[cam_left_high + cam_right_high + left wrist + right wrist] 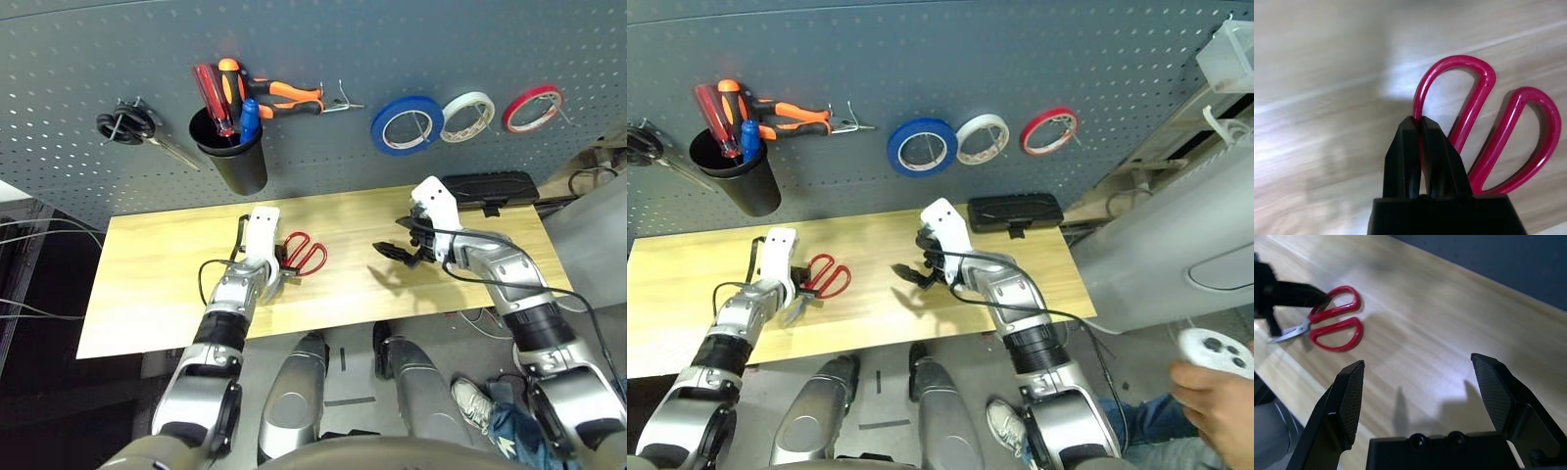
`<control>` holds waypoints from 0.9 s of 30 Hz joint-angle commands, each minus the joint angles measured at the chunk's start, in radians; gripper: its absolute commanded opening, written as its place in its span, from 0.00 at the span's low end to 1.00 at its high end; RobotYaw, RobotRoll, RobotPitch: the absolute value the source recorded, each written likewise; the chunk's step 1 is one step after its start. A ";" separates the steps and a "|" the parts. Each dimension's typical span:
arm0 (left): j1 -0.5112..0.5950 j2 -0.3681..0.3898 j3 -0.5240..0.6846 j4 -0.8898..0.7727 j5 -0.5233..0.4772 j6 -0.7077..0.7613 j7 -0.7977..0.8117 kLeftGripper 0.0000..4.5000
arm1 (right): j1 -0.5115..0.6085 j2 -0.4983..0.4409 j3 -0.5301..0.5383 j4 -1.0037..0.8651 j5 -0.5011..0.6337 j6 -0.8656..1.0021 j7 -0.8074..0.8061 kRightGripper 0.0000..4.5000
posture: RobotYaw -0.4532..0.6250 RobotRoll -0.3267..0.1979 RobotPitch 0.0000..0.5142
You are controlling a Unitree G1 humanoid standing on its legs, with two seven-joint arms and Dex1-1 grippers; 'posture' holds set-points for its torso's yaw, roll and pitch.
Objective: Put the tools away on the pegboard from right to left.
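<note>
Left of centre in the head views, the left gripper point(278, 276) has its jaws clenched on one loop handle of the red-handled scissors point(306, 254), which lie flat on the pale wooden surface point(157, 284). From the left wrist, the two black fingers point(1403, 161) pinch the near rim of that loop, with the second loop free beside it. The left silver forearm rises from the lower left of the frame, its white wrist casing angled forward and down to the board.

Right of centre, the right gripper point(397, 252) hovers above bare wood, jaws released and spread wide, nothing between them. Its forearm runs in from the lower right and bends toward the middle. Its wrist camera also takes in the scissors' steel blades point(1289, 333) at upper left, pointing away from the red handles, with the other gripper's black fingers on one of those handles.

Behind the surface stands the dark grey-blue pegboard point(78, 59). On it hang, from right to left, a red tape roll point(532, 108), a white tape roll point(467, 116) and the blue tape roll point(406, 124), then the orange-and-black-handled pliers point(279, 96) on a hook, a black cup point(233, 152) holding the small blue-handled screwdriver point(248, 119) beside a red-handled one, and black-handled scissors point(132, 125) at far left. A black case point(490, 186) rests at the surface's back right corner. At lower right of the right eye view a person's hand point(1220, 387) holds a white controller point(1210, 348).
</note>
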 commanded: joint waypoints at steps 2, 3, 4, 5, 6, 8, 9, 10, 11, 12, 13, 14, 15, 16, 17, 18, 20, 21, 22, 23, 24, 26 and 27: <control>0.118 0.017 0.024 -0.204 -0.020 -0.071 -0.012 0.01 | -0.001 0.004 0.016 0.017 0.004 -0.024 0.024 1.00 | 0.57 0.62 0.52; 0.133 0.019 0.027 -0.229 -0.022 -0.074 -0.013 0.01 | -0.003 0.004 0.015 0.019 0.004 -0.027 0.027 1.00 | 0.57 0.62 0.52; 0.163 0.029 0.029 -0.273 -0.021 -0.104 -0.023 0.01 | -0.007 0.008 0.014 0.015 0.010 -0.034 0.035 1.00 | 0.58 0.62 0.52; 0.195 0.032 0.047 -0.318 -0.030 -0.157 -0.027 0.01 | -0.010 0.012 0.016 0.005 0.016 -0.041 0.046 1.00 | 0.58 0.62 0.51; 0.217 0.034 0.060 -0.349 -0.037 -0.196 -0.029 0.01 | -0.013 0.015 0.017 -0.001 0.020 -0.046 0.055 1.00 | 0.59 0.62 0.51; 0.255 0.036 0.081 -0.394 -0.050 -0.250 -0.036 0.01 | -0.018 0.022 0.021 -0.015 0.026 -0.070 0.075 1.00 | 0.59 0.62 0.51; 0.273 0.040 0.085 -0.406 -0.056 -0.273 -0.046 0.01 | -0.021 0.025 0.024 -0.023 0.029 -0.079 0.085 1.00 | 0.59 0.62 0.51; 0.286 0.042 0.088 -0.413 -0.060 -0.289 -0.053 0.01 | -0.022 0.028 0.026 -0.029 0.030 -0.085 0.091 1.00 | 0.59 0.62 0.51; 0.294 0.044 0.089 -0.415 -0.063 -0.300 -0.058 0.01 | -0.023 0.029 0.027 -0.031 0.031 -0.087 0.095 1.00 | 0.59 0.62 0.51; 0.313 0.059 0.082 -0.410 -0.046 -0.345 -0.066 0.01 | -0.029 0.031 0.031 -0.034 0.031 -0.091 0.101 1.00 | 0.59 0.62 0.50; 0.340 0.072 0.082 -0.405 -0.027 -0.414 -0.068 0.01 | -0.038 0.033 0.035 -0.041 0.032 -0.095 0.107 1.00 | 0.59 0.62 0.50; 0.359 0.082 0.082 -0.400 -0.014 -0.467 -0.069 0.01 | -0.045 0.035 0.037 -0.046 0.033 -0.097 0.111 1.00 | 0.59 0.62 0.50; 0.374 0.082 0.090 -0.393 -0.015 -0.512 -0.067 0.01 | -0.050 0.037 0.037 -0.051 0.034 -0.097 0.114 1.00 | 0.59 0.62 0.50; 0.388 0.077 0.110 -0.385 -0.030 -0.555 -0.063 0.01 | -0.057 0.039 0.039 -0.060 0.037 -0.094 0.119 1.00 | 0.59 0.62 0.50; 0.397 0.074 0.123 -0.376 -0.042 -0.583 -0.060 0.01 | -0.061 0.040 0.040 -0.065 0.039 -0.091 0.123 1.00 | 0.59 0.62 0.50; 0.413 0.071 0.138 -0.366 -0.049 -0.637 -0.057 0.01 | -0.068 0.043 0.042 -0.077 0.043 -0.089 0.129 1.00 | 0.59 0.62 0.49; 0.429 0.070 0.151 -0.354 -0.048 -0.703 -0.054 0.01 | -0.074 0.047 0.044 -0.089 0.048 -0.088 0.135 1.00 | 0.59 0.62 0.49; 0.431 0.070 0.165 -0.352 -0.053 -0.742 -0.054 0.01 | -0.077 0.049 0.046 -0.093 0.049 -0.093 0.139 1.00 | 0.60 0.62 0.50; 0.429 0.067 0.181 -0.356 -0.067 -0.764 -0.050 0.01 | -0.080 0.051 0.048 -0.094 0.049 -0.097 0.142 1.00 | 0.60 0.62 0.50; 0.425 0.068 0.196 -0.363 -0.069 -0.799 -0.042 0.01 | -0.083 0.053 0.050 -0.095 0.050 -0.101 0.144 1.00 | 0.60 0.62 0.50; 0.416 0.063 0.222 -0.378 -0.075 -0.834 -0.021 0.01 | -0.086 0.057 0.050 -0.095 0.050 -0.105 0.147 1.00 | 0.60 0.62 0.50; 0.398 0.059 0.264 -0.400 -0.078 -0.885 0.019 0.01 | -0.091 0.062 0.051 -0.094 0.051 -0.111 0.149 1.00 | 0.60 0.62 0.50; 0.387 0.058 0.285 -0.412 -0.078 -0.899 0.039 0.01 | -0.094 0.064 0.050 -0.093 0.051 -0.115 0.149 1.00 | 0.60 0.62 0.50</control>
